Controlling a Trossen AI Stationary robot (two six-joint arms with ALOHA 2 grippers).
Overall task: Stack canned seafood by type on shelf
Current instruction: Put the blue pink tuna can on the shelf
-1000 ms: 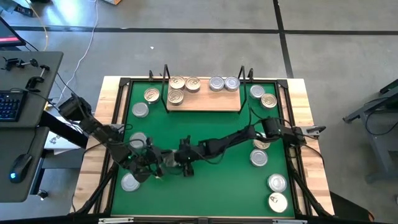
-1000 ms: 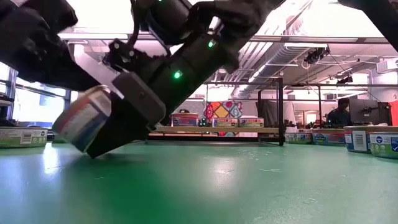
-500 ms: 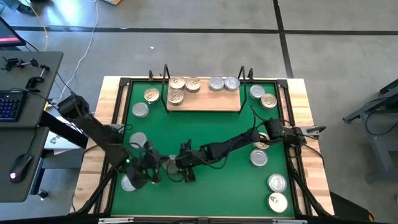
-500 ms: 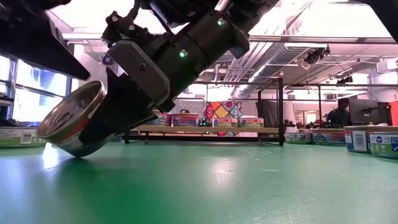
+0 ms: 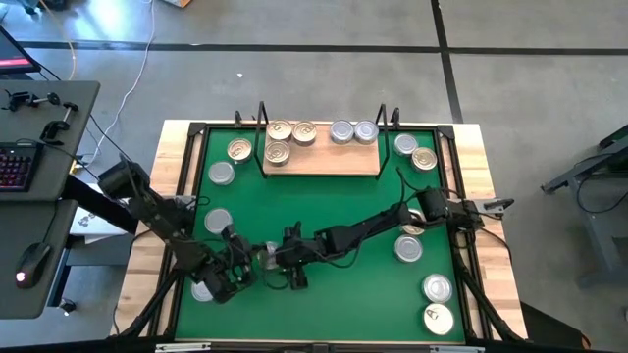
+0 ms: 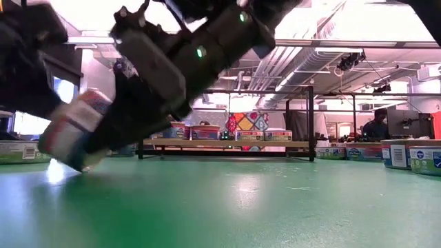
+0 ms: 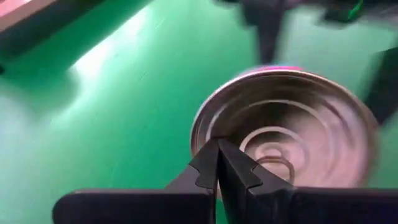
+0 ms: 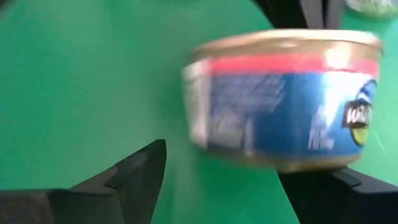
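The left gripper (image 5: 238, 272) has come down to the lid of the tin in the right gripper, fingers closed empty. The right gripper (image 5: 273, 259), fingers spread, is gripping a tilted tin (image 6: 72, 134); next, carrying it to the shelf (image 5: 322, 160) at 12 o'clock.

A light-wood table (image 5: 478, 186) carries a green mat (image 5: 343, 201) inside a black frame, and at the mat's upper middle stands the shelf (image 5: 322, 159) — a pale board with black wire uprights at both ends. Five tins (image 5: 291, 134) rest on the board: three gold-lidded at its left, two silver-lidded at its right. More tins lie straight on the mat — two at the upper left (image 5: 231, 160), two at the upper right (image 5: 415, 151), one at mid left (image 5: 218, 222), four down the right side (image 5: 437, 288).
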